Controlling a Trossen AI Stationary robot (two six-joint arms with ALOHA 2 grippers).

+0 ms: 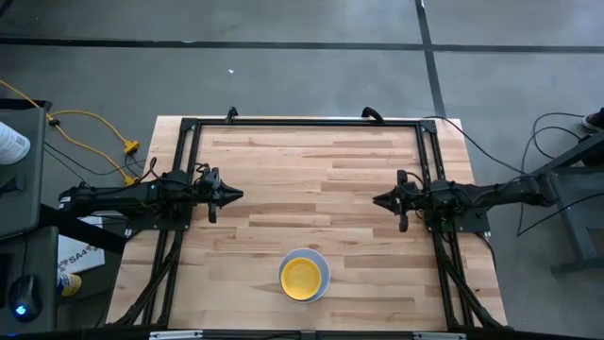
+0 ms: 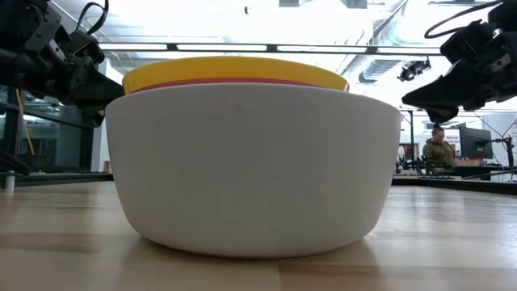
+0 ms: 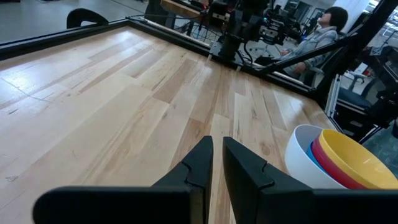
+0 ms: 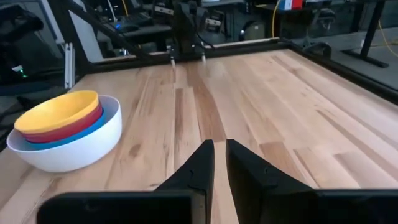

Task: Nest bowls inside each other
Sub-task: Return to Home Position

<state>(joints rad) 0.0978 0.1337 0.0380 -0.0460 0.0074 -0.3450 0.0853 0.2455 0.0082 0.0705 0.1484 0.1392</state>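
Note:
The bowls stand nested in one stack point(image 1: 304, 276) near the middle of the table's near edge. The large white bowl point(image 2: 254, 170) rests on its base on the wood and holds a blue bowl point(image 4: 84, 134), a pink-red bowl point(image 4: 68, 127) and, on top, a yellow bowl point(image 1: 300, 277). A purple bowl is not in view. My left gripper point(image 1: 236, 195) hovers at the table's left side, shut and holding nothing, pointing toward the right. My right gripper point(image 1: 377, 200) hovers at the right side, shut and holding nothing, pointing toward the left. Both stand far from the stack.
A black frame rail point(image 1: 302, 120) runs round the wooden table top point(image 1: 311, 170). Bare wood lies between the two grippers and on the far half. A seated person point(image 3: 323, 28) shows in the room beyond the table.

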